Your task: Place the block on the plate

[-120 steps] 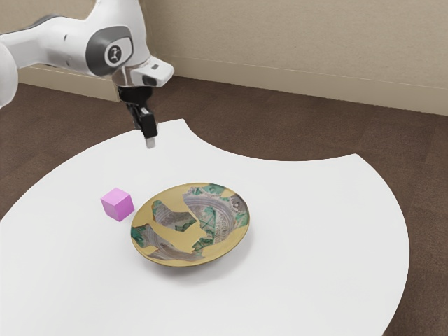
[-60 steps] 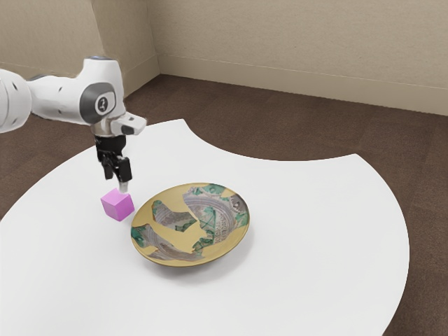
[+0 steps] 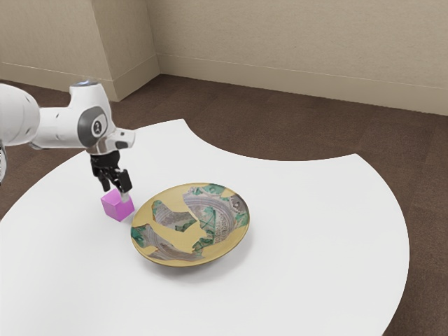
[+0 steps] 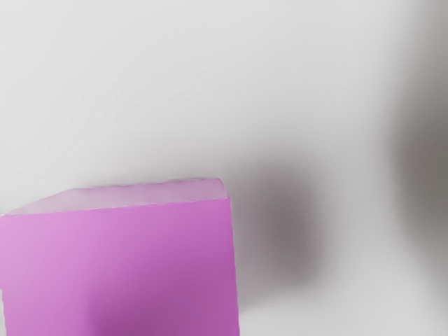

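Note:
The pink-purple block (image 3: 117, 207) sits on the white table, just off the plate's rim on the exterior view's left. Right at the block's top is my gripper (image 3: 116, 193), pointing down, its fingers spread apart. One pale fingertip overlaps the block's upper right part; the other finger's tip is hard to make out behind the block. The gold plate (image 3: 187, 238) with green and grey patterns rests beside it, with nothing on it. In the wrist view the block (image 4: 133, 266) looms large, close under my hand.
The round white table (image 3: 315, 231) has a curved cut-out along its far edge. Brown floor and a beige wall lie beyond it. A dark blurred shadow falls on the table surface near the block in the wrist view.
My hand has come down and toward the exterior view's left, from high above the table to the block, slowing over the last half second. Block and plate have stayed put.

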Robot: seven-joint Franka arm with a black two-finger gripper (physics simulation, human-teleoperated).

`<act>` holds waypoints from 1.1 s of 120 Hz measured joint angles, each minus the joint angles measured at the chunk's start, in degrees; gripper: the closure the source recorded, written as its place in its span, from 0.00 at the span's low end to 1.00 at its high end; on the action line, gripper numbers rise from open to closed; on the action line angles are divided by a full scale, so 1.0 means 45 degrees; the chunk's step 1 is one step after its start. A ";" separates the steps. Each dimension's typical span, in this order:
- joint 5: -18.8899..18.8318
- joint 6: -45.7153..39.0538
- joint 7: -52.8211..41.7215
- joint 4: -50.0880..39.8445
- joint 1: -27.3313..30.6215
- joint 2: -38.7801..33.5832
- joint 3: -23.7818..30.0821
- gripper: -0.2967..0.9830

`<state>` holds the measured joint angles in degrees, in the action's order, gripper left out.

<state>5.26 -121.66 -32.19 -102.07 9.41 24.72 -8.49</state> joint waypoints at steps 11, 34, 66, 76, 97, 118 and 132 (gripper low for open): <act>0.0084 -0.0176 0.0028 0.0018 0.0032 0.0186 -0.0079 0.23; 0.0094 -0.0367 0.0062 0.0383 0.0038 0.0691 -0.0179 0.23; 0.0068 -0.0451 0.0039 0.0829 0.0058 0.1356 -0.0263 0.23; 0.0085 -0.0462 0.0030 0.0916 0.0119 0.1525 -0.0261 0.23; 0.0136 -0.0474 0.0016 0.0938 0.0201 0.1726 -0.0244 0.24; 0.0142 -0.0480 0.0008 0.0939 0.0199 0.1742 -0.0223 0.41; 0.0103 -0.0503 0.0032 0.0942 0.0194 0.1751 -0.0222 0.44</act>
<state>5.72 -123.92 -32.05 -97.83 10.29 32.60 -9.49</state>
